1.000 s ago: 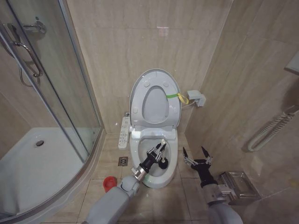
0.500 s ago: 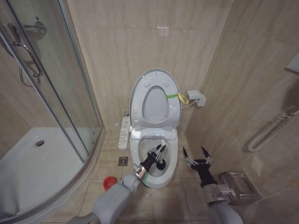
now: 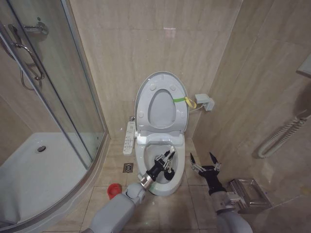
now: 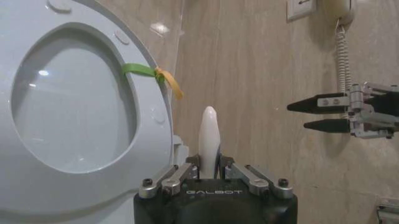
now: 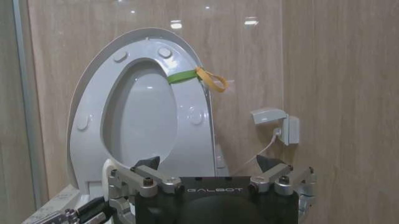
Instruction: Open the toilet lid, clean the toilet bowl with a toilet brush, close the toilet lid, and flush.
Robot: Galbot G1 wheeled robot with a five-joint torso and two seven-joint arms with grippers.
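- Your left gripper (image 3: 167,160) is over the toilet bowl (image 3: 144,154), and its fingers (image 4: 179,173) are clamped on the pale handle of the toilet brush (image 4: 209,134).
- From the left wrist view, the handle rises straight out from between those fingers; the brush's dark head sits just below them inside the bowl.
- Your right gripper (image 3: 204,162) hangs beside the bowl, off to the far side of the left fingers, with its own fingers (image 4: 319,104) spread apart and holding nothing.
- The toilet lid (image 3: 160,105) stands upright against the wall beyond both sets of fingers, with the seat ring raised against it.
- The yellow-green strap (image 5: 194,75) sits on the lid's edge.
- The red holder (image 3: 114,191) rests on the floor, beside the left arm and next to the bowl's base.
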